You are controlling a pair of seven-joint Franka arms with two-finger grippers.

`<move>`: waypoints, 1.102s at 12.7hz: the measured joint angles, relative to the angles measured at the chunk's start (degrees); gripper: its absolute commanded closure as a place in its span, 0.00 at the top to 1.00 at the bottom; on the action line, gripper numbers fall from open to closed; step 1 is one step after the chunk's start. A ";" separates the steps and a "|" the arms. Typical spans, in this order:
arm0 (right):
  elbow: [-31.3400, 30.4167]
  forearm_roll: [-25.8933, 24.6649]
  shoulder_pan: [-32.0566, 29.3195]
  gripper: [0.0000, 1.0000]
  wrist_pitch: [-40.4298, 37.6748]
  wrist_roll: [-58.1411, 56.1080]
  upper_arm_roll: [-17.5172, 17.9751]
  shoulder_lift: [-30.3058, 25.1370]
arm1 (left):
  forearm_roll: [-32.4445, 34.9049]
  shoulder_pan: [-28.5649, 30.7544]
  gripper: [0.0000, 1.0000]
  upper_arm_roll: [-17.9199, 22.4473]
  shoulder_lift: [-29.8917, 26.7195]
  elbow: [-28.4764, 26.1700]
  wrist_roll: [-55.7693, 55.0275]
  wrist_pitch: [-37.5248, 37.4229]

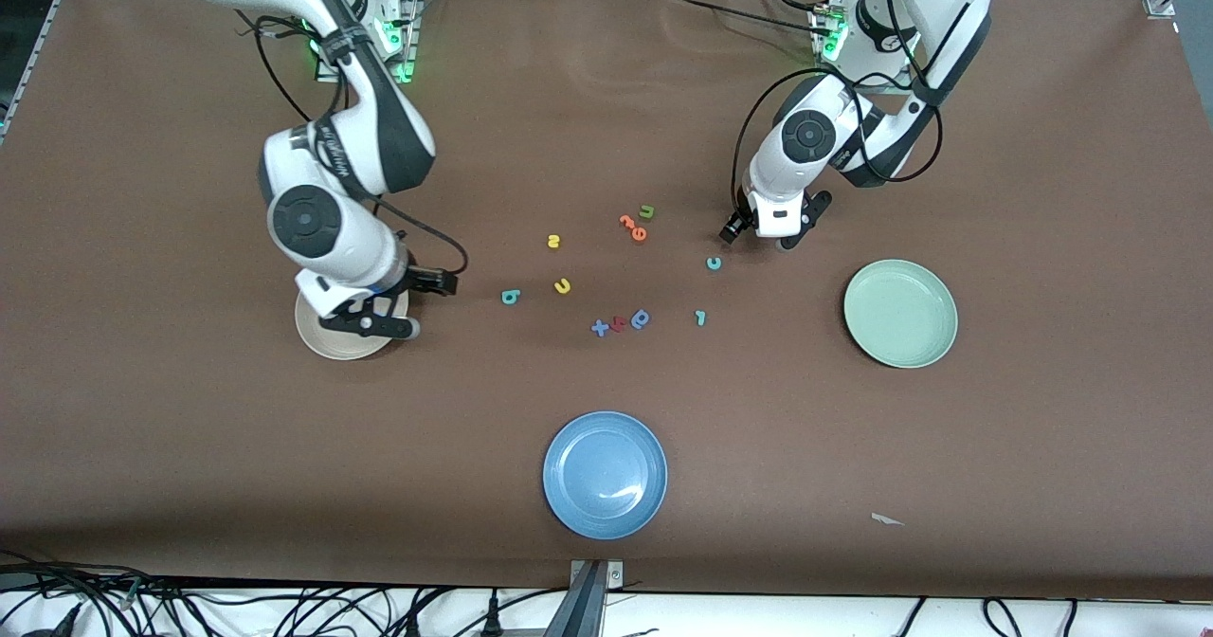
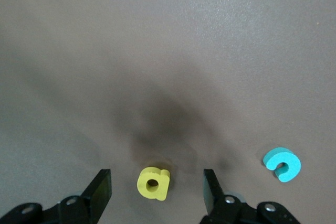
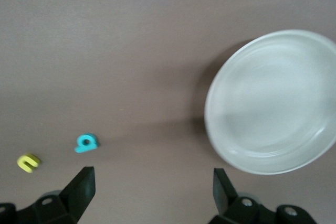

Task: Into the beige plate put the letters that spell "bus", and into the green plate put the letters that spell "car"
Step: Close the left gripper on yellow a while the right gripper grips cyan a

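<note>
My left gripper (image 1: pixel 769 237) is low over the table near the teal "c" (image 1: pixel 714 263). In the left wrist view its fingers (image 2: pixel 103 187) stand open on either side of the yellow "a" (image 2: pixel 153 183), with a gap on each side; the "c" (image 2: pixel 282 164) lies beside it. The teal "r" (image 1: pixel 700 317) lies nearer the camera, and the green plate (image 1: pixel 900 313) sits toward the left arm's end. My right gripper (image 1: pixel 393 319) hangs open and empty at the edge of the beige plate (image 1: pixel 327 338) (image 3: pixel 273 103). The teal "b" (image 1: pixel 511 297), yellow "u" (image 1: pixel 562 286) and yellow "s" (image 1: pixel 553 241) lie on the table.
Two orange letters (image 1: pixel 633 227) and a green "u" (image 1: pixel 647 210) lie mid-table. A blue "x" (image 1: pixel 600 327), a red letter (image 1: pixel 618 323) and a darker blue "a" (image 1: pixel 641 318) sit together. A blue plate (image 1: pixel 605 474) rests near the front edge.
</note>
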 measured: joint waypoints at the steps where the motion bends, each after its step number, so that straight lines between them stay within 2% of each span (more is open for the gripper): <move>1: -0.31 0.01 1.50 0.92 1.17 4.27 0.07 0.41 | 0.01 0.09 0.67 0.00 0.03 0.00 0.00 0.00; 3: -1.01 0.02 4.62 0.90 4.11 15.20 0.14 1.22 | 0.01 0.11 0.67 0.00 0.23 0.00 0.00 0.00; 6: -3.67 0.01 6.51 0.74 11.04 26.44 0.14 2.87 | 0.01 0.11 0.67 0.00 1.04 -0.01 0.00 0.00; 7: -4.86 0.01 6.65 0.72 13.40 28.61 0.13 3.31 | 0.01 0.11 0.67 0.00 1.35 -0.01 0.00 0.03; 11: -6.75 0.02 8.18 0.66 18.92 38.73 0.15 5.65 | 0.01 0.11 0.64 -0.03 1.61 -0.01 0.00 0.44; 14: -6.81 0.02 9.11 0.66 21.33 41.41 0.16 7.67 | 0.02 0.04 0.56 -0.07 1.61 0.02 0.00 0.65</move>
